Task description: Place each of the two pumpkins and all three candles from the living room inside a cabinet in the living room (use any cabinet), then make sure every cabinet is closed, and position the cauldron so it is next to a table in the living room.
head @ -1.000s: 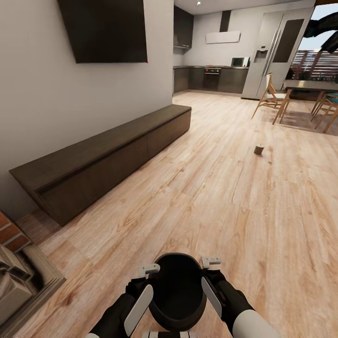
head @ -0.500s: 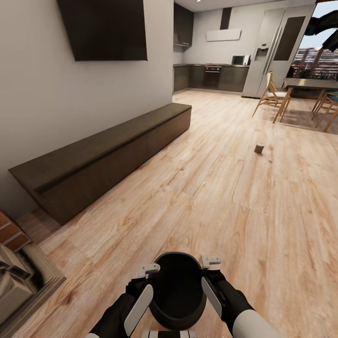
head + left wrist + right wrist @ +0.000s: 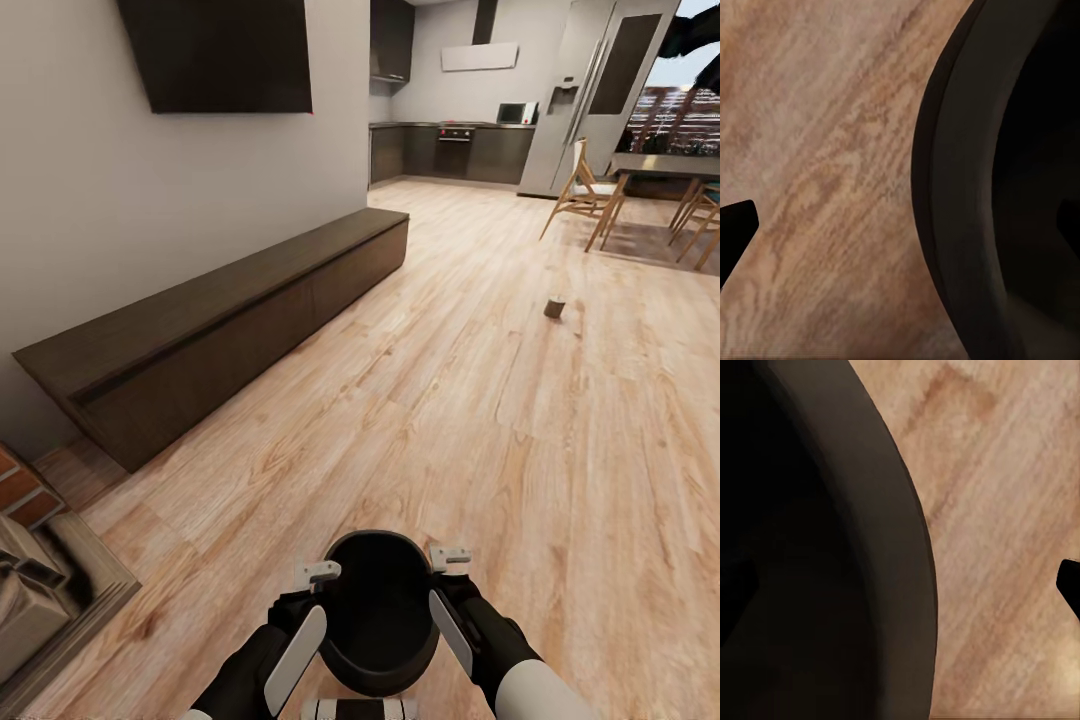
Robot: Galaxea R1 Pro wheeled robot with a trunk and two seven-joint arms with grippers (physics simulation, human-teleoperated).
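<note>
From the head, the round black cauldron (image 3: pixel 378 612) sits squeezed between the left gripper (image 3: pixel 318 574) and right gripper (image 3: pixel 450 558), near the long dark brown wooden cabinet (image 3: pixel 215 325). A small beige candle (image 3: pixel 555 308) stands farther off. The view has tipped downward a bit, as the carry toward a table goes on. Each wrist view shows the cauldron's rim (image 3: pixel 960 187) (image 3: pixel 870 525) over the wood floor (image 3: pixel 817 150); whether the fingers are spread, I cannot tell.

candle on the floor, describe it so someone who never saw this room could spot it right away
Start at the long, low dark cabinet along the left wall, then look across the bare wooden floor toward the dining chairs. The candle stands alone on the planks short of the nearest chair. It is a small stubby tan cylinder, the only loose thing on that open stretch of floor.
</note>
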